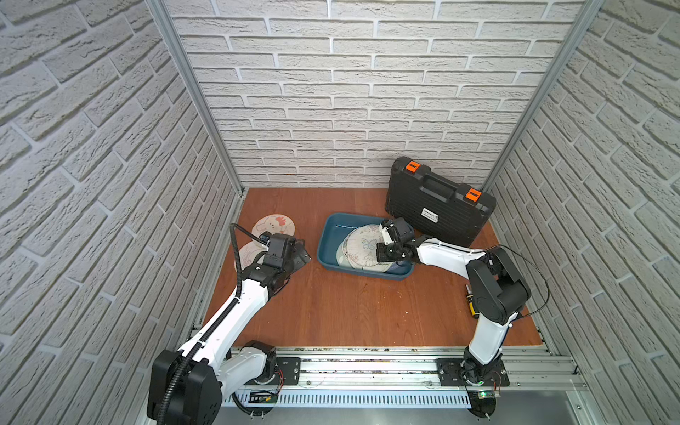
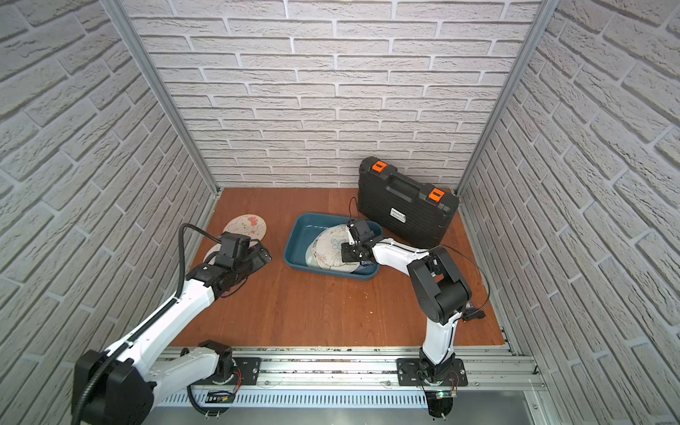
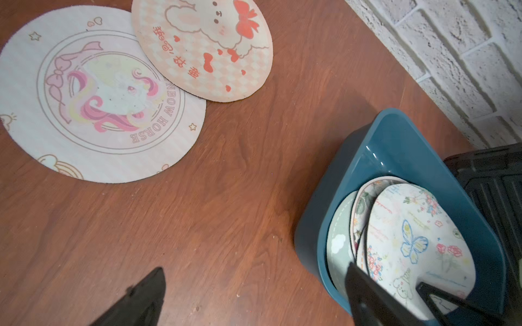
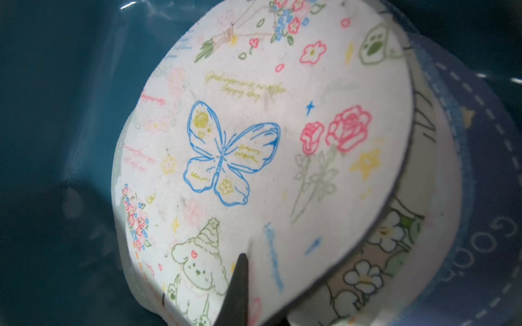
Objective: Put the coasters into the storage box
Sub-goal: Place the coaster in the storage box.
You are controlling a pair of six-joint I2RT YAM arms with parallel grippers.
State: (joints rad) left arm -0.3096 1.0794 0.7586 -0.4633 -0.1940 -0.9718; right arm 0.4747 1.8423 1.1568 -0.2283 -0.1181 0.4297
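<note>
My right fingers (image 4: 240,282) pinch the butterfly coaster (image 4: 254,127) by its rim, inside the storage box (image 1: 331,235) — it looks thin, light, bendy — left fingers (image 3: 141,296) spread wide, empty.

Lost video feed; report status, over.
Left gripper open, by round rabbit coaster and unicorn coaster on wooden table. Right gripper shut on round butterfly-print coaster in teal plastic storage box. Black ribbed case behind box, not blocking.

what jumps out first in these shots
The teal storage box mid-table holds a pile of coasters, the right gripper shut on the butterfly coaster. A black case with orange latches sits at the back right; a rabbit coaster and a unicorn coaster lie on the left.
</note>
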